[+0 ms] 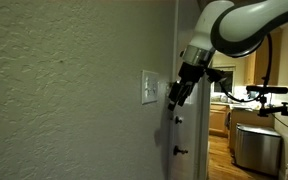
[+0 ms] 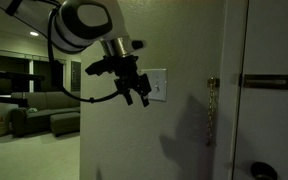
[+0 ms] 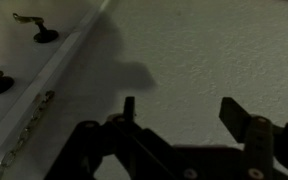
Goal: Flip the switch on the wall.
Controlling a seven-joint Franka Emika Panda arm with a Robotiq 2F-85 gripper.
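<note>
Textured wall [image 1: 64,90] is noted, with the switch [image 1: 150,87] mounted on it. The gripper [image 1: 176,93] is held just beside the switch, jaws parted, empty. A light, stiff toggle is judged; a fingertip push is advised.

White switch [image 1: 150,87], speckled beige wall [image 1: 64,100]

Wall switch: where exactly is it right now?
In both exterior views the switch sits on the textured wall, just left of the door, with the robot's open jaws right next to it.
</note>
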